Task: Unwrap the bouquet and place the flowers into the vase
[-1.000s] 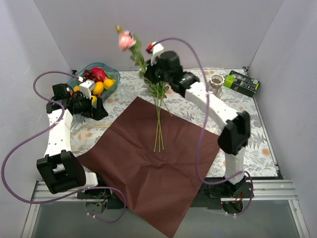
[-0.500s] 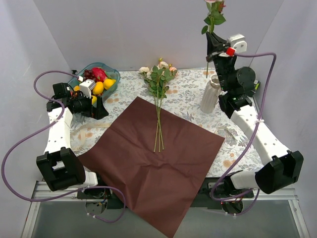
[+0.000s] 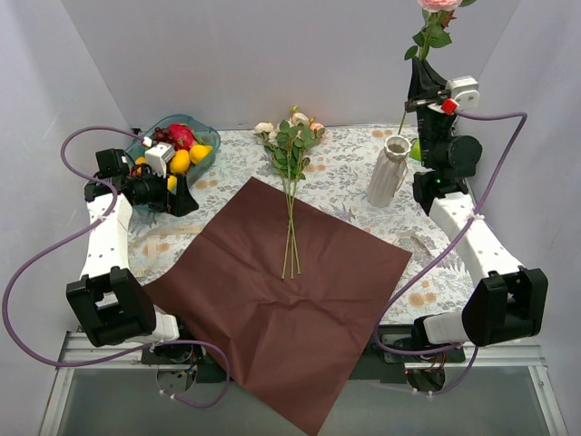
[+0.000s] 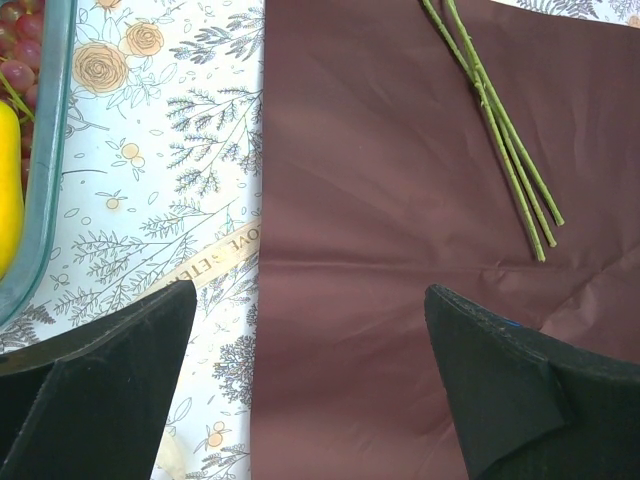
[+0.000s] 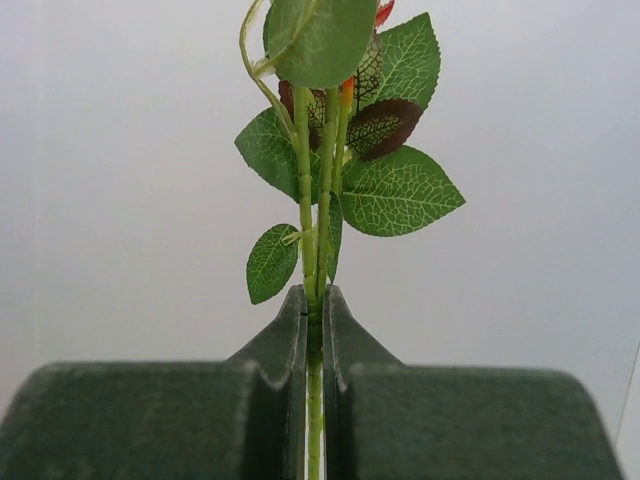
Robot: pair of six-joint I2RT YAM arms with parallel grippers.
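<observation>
One dark red paper (image 3: 281, 291) lies flat and hangs over the near edge of the tabletop (image 3: 472, 272). At the left edge, the left claw (image 4: 310, 330) is wide open and empty, beside the fruit bowl (image 3: 182, 116). Some flowers (image 3: 290, 182) lie on the paper, heads toward the far edge. Near the far right corner the vase (image 3: 388, 171) stands up. Higher up, the right claw (image 5: 313, 305) pinches one pink rose (image 3: 434, 34) by its stem.

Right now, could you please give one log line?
right end effector shut on rose by vase | left end effector open | flower stems on paper

Pink rose (image 3: 428, 38) upright near the vase (image 3: 388, 173); other flowers (image 3: 290, 173) lie flat.
</observation>
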